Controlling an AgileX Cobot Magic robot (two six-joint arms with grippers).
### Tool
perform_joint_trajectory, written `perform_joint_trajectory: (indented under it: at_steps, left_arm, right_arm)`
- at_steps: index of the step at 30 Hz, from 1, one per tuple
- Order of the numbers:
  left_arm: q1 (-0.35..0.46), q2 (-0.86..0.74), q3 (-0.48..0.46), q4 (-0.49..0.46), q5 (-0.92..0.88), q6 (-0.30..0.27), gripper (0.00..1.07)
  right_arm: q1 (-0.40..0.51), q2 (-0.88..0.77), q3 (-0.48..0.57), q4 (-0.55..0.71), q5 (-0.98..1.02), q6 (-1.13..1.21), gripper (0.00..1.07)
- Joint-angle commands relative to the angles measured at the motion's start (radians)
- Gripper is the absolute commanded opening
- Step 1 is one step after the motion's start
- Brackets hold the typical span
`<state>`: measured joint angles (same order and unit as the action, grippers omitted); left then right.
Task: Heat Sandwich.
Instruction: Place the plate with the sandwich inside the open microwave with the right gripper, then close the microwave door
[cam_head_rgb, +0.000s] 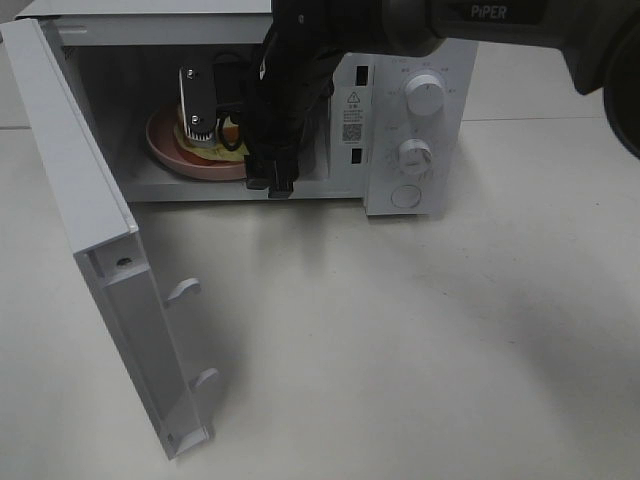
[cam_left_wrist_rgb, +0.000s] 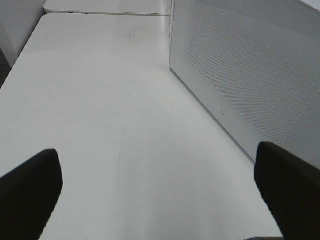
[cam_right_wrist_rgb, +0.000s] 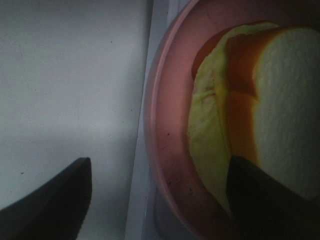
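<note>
From high up, the microwave (cam_head_rgb: 420, 60) stands on the table (cam_head_rgb: 400, 340) with its door (cam_head_rgb: 90, 220) swung wide. The right arm (cam_head_rgb: 290, 90) reaches inside. The sandwich (cam_head_rgb: 228, 145) sits on a pink plate (cam_head_rgb: 165, 150) on the microwave floor.

The left wrist view shows the left hand (cam_left_wrist_rgb: 157, 152) spread wide over bare table, with nothing in it.

The right wrist view shows the right hand (cam_right_wrist_rgb: 159, 161) spread too, not pinching anything. One finger is out past the plate rim and the other is over the sandwich.

The sandwich looks soft and light. I think a squeeze would squash the bread and make the leafy filling slide out. The plate looks hard, so its rim is the better place to hold.
</note>
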<state>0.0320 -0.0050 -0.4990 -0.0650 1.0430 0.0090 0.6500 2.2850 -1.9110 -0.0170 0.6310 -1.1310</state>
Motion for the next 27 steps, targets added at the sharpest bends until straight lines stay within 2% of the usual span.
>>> perform_joint_trajectory:
  at_steps: [1, 16, 19, 27]
  left_arm:
    - [0.003, -0.025, 0.004, -0.003, -0.009, 0.001, 0.99]
    - [0.003, -0.025, 0.004, -0.003, -0.009, 0.001, 0.99]
    - [0.003, -0.025, 0.004, -0.003, -0.009, 0.001, 0.99]
    - [0.003, -0.025, 0.004, -0.003, -0.009, 0.001, 0.99]
  right_arm:
    - [0.001, -0.029, 0.036, 0.004, -0.020, 0.008, 0.73]
    - [0.001, -0.181, 0.256, 0.003, -0.102, 0.020, 0.73]
    - [0.001, -0.232, 0.340, 0.000, -0.145, 0.029, 0.73]
    - [0.001, -0.333, 0.483, -0.001, -0.184, 0.029, 0.73]
